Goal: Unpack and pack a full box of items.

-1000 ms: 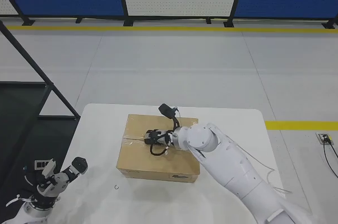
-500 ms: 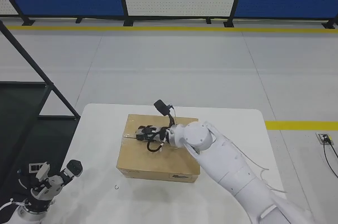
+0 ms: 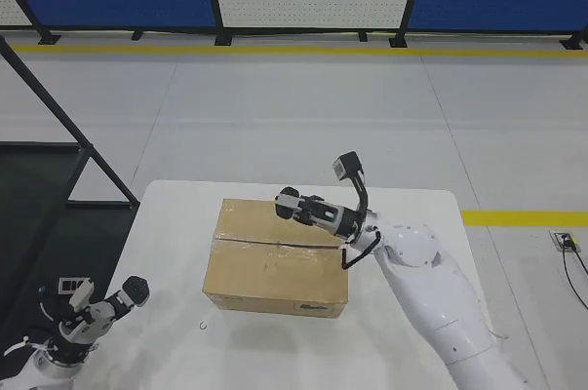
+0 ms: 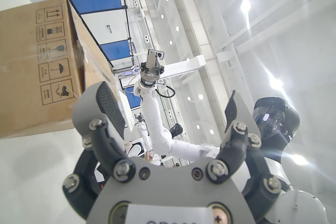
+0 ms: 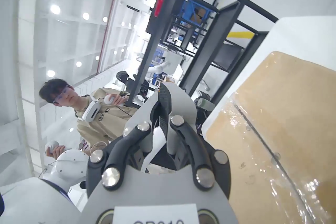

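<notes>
Top view — right tool pinched closed over taped box, left tool spread wide

Box at middle of table, right jaws above box's far edge.

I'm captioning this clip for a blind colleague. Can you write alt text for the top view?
A closed cardboard box, clear tape along its top seam, sits on a white table. The right gripper is over the box's far edge; the left gripper is low beside the table's left edge.
</notes>
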You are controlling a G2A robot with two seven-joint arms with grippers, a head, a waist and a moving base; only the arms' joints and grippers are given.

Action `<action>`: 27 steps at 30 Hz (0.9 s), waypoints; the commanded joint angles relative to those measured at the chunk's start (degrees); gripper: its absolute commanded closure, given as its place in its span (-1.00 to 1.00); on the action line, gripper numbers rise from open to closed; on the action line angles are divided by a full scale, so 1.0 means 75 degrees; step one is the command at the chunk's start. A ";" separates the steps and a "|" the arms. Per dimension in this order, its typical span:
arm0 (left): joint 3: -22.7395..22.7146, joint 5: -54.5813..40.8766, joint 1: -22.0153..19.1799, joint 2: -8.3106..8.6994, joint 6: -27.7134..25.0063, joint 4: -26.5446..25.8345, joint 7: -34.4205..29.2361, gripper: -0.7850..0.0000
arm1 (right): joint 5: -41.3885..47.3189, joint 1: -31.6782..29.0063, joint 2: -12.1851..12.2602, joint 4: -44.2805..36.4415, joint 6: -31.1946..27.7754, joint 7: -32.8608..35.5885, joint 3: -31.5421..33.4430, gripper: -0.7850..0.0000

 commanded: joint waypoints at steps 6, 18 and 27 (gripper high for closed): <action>0.0348 0.0235 -0.0224 0.0000 0.0149 0.0187 -0.0039 -1.00 | 0.0451 -0.0831 0.0261 -0.0810 -0.0009 0.0539 0.0895 -1.00; 0.0347 0.0235 -0.0224 0.0000 0.0149 0.0187 -0.0039 -1.00 | 0.0450 -0.0830 0.0261 -0.0810 -0.0010 0.0539 0.0894 -1.00; 0.0347 0.0235 -0.0224 0.0000 0.0149 0.0187 -0.0039 -1.00 | 0.0450 -0.0830 0.0261 -0.0810 -0.0010 0.0539 0.0894 -1.00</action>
